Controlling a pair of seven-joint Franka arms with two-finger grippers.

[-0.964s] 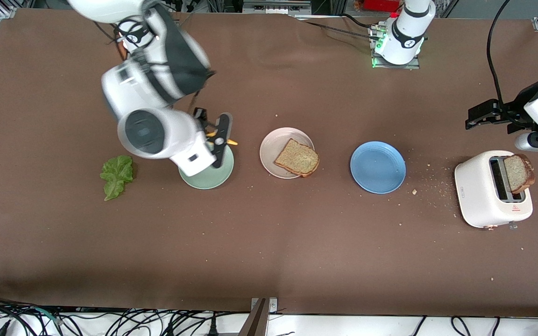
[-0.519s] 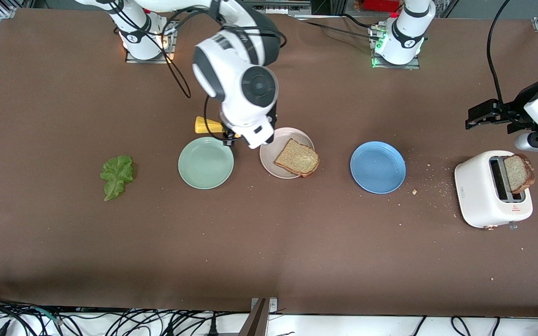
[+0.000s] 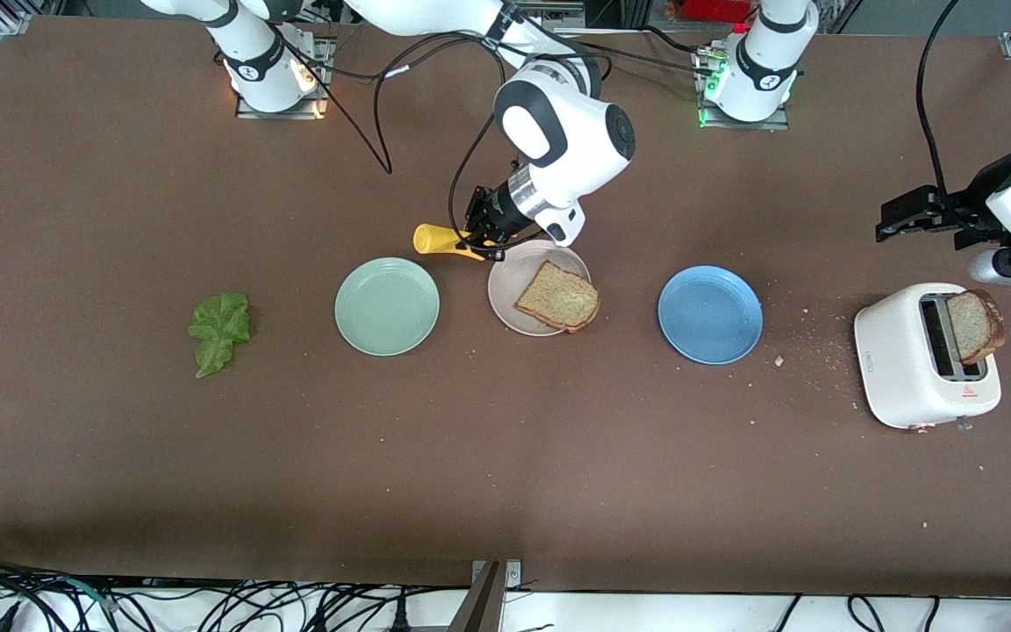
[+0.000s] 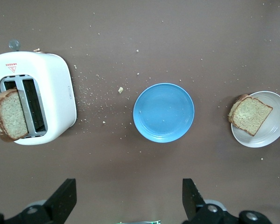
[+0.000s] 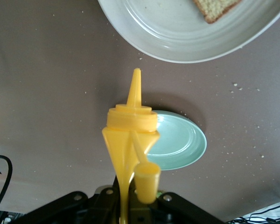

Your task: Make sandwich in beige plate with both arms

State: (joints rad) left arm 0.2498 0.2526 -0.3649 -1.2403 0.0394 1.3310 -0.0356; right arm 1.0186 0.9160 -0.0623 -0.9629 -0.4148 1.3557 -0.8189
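The beige plate (image 3: 505,290) sits mid-table with one slice of brown toast (image 3: 558,297) on it. My right gripper (image 3: 486,235) hangs over the plate's rim on the robots' side, shut on a yellow squeeze bottle (image 3: 440,241) that lies nearly level, its cap flipped open. In the right wrist view the bottle (image 5: 130,135) shows below the beige plate (image 5: 177,32). A second toast slice (image 3: 975,326) stands in the white toaster (image 3: 922,355). The lettuce leaf (image 3: 219,329) lies on the table toward the right arm's end. My left gripper (image 3: 896,219) waits open above the toaster, holding nothing.
A mint-green plate (image 3: 387,306) lies beside the beige plate, toward the right arm's end. A blue plate (image 3: 710,314) lies between the beige plate and the toaster. Crumbs are scattered round the toaster. The left wrist view shows the blue plate (image 4: 163,112) and toaster (image 4: 51,93).
My right arm has swung the yellow bottle from over the mint-green plate to the beige plate's rim. The left arm has not moved.
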